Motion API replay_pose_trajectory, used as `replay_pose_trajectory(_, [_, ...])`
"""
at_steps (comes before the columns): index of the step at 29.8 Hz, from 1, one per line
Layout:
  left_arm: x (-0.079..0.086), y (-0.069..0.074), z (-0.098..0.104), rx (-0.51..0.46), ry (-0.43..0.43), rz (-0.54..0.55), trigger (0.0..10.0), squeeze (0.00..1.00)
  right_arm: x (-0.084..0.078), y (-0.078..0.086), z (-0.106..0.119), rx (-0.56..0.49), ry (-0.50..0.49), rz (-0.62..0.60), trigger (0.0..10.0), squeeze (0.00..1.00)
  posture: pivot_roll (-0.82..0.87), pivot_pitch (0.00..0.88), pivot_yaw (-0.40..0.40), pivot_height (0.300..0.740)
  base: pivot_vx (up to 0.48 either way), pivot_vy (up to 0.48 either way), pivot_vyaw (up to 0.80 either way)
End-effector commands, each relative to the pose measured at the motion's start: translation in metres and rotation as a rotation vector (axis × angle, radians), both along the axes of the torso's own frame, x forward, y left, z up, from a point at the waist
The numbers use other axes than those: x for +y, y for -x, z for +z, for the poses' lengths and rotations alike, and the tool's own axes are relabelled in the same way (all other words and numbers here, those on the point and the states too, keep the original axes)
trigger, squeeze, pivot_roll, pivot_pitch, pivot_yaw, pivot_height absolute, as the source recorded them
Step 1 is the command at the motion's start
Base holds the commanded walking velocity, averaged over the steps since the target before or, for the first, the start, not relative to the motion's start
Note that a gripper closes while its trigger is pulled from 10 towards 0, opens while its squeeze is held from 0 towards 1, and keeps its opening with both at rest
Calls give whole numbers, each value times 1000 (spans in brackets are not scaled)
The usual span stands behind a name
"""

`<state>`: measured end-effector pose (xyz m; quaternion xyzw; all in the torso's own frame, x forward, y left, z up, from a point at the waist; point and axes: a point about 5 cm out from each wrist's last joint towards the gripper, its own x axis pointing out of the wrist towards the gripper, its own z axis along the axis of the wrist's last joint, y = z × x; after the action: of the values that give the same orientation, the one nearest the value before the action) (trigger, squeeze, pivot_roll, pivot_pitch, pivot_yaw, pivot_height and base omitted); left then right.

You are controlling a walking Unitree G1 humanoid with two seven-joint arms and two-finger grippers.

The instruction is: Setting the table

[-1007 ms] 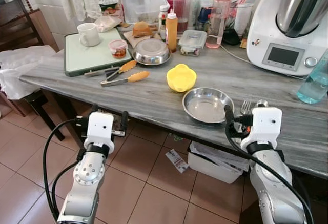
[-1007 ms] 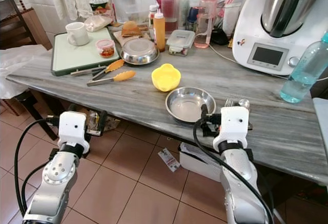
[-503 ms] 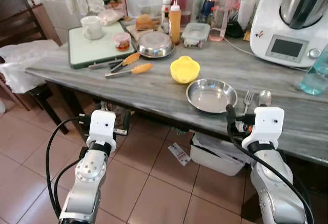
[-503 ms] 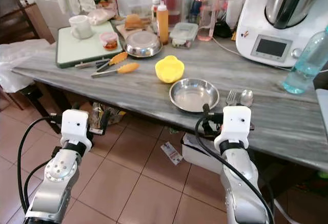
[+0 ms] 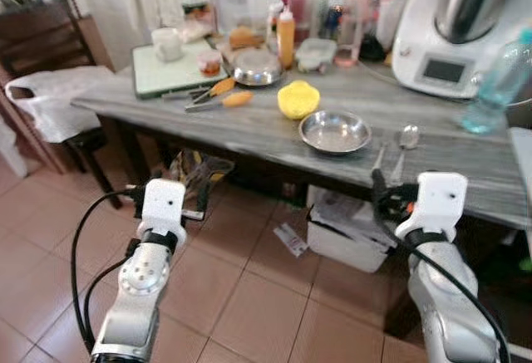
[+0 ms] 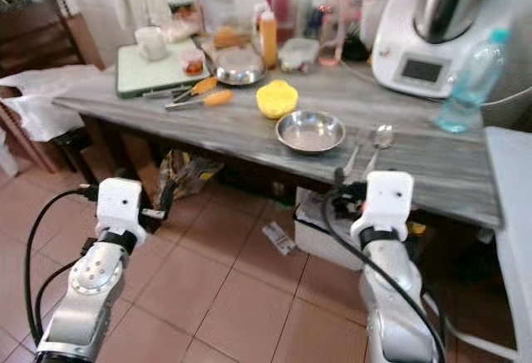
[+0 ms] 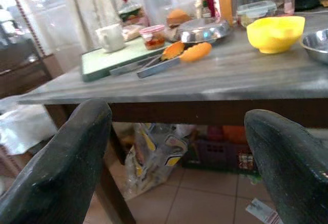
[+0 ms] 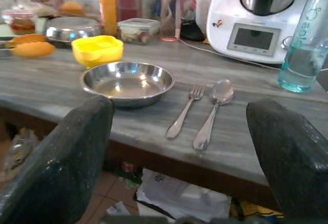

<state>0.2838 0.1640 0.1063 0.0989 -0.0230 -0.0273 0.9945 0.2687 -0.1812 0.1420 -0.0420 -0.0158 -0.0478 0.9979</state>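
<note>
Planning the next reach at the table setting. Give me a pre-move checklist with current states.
1. Right gripper fingers open, nothing held: ok.
2. Left gripper fingers open, nothing held: ok.
3. Fork and spoon lie side by side, apart, right of the steel bowl: ok.
4. Grippers over the table: not ok, both hang off its front edge.
5. Yellow bowl upright behind the steel bowl: ok.
6. Place setting complete: cannot tell.

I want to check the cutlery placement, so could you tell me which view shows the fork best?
The right wrist view: the fork lies close and sharp, between the steel bowl and the spoon, its tines pointing away from the table's edge. Both eye views show it small, thin and slightly blurred beside the spoon.
</note>
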Motion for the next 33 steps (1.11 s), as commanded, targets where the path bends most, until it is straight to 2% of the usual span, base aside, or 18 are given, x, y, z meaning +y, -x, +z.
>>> replay_pose_trajectory(1, [-2,-1,-2,13,0,-15,10000,0,-2,-1,-1,19,7,-11,10000,0,-85,0,43,740,-296,0,0])
replay_pose_trajectory(5, [-3,-1,-2,16,0,-18,10000,0,0,-2,-1,22,-26,-6,10000,0,-86,0,44,740,-303,0,0])
replay_pose_trajectory(10, [-4,-1,-2,16,0,-26,10000,0,3,-3,1,5,42,6,10000,0,-85,0,43,740,-306,0,0])
replay_pose_trajectory(13, [-5,-1,-3,16,-1,-27,10000,0,1,-5,-2,19,-16,-9,10000,0,-85,0,39,740,-306,0,0])
replay_pose_trajectory(16, [-5,-2,-3,18,-2,-30,10000,0,-1,-6,-3,34,-27,-32,10000,0,-83,0,41,740,-305,0,0])
replay_pose_trajectory(19, [-5,-2,-3,18,-1,-31,10000,0,-1,-5,-7,76,-3,-16,10000,0,-82,0,41,740,-305,0,0])
replay_pose_trajectory(21, [-5,-1,-3,23,8,-31,10000,0,3,-4,-10,97,-22,15,10000,0,-82,0,42,740,-304,0,0])
replay_pose_trajectory(30, [-5,-4,-2,25,27,-29,10000,0,4,-2,-11,92,-21,10,10000,0,-88,0,48,740,-299,0,0])
replay_pose_trajectory(33, [-7,-4,-2,28,55,-65,10000,0,4,-2,-10,87,-17,12,10000,0,-91,0,49,740,0,0,0])
